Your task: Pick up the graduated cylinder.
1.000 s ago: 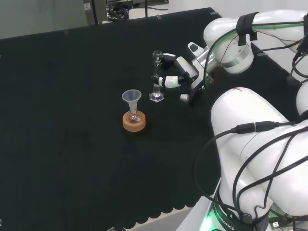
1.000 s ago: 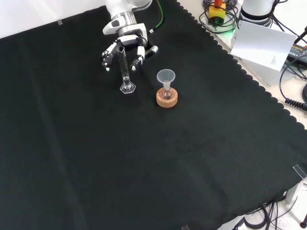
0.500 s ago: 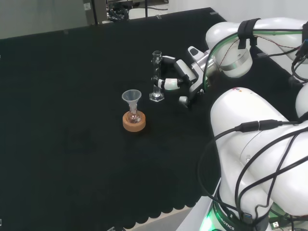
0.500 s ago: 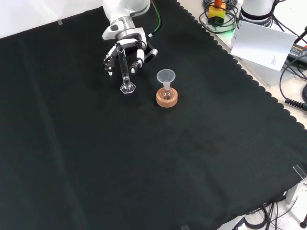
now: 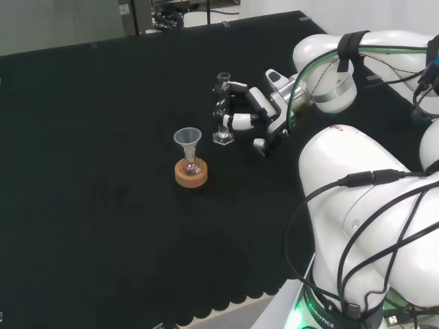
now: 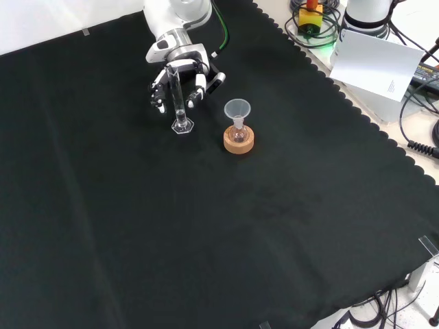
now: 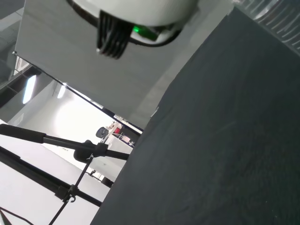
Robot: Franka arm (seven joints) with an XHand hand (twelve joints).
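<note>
Hand (image 6: 180, 77) w/ fingers spread either side of upright graduated cylinder (image 6: 180, 103), near cloth's (image 6: 206, 226) far edge.

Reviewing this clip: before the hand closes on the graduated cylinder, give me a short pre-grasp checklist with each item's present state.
1. Graduated cylinder upright on its base: ok.
2. Hand lined up with the cylinder, fingers on both sides of the tube in the front view: ok.
3. Fingers closed round the tube: not ok; they look spread and relaxed, and contact cannot be told.
4. Cylinder lifted off the black cloth: not ok, the base rests on it.
5. Funnel in the flask on the cork ring stands apart from the cylinder and the fingers: ok.
6. Liquid in the cylinder: cannot tell.
</note>
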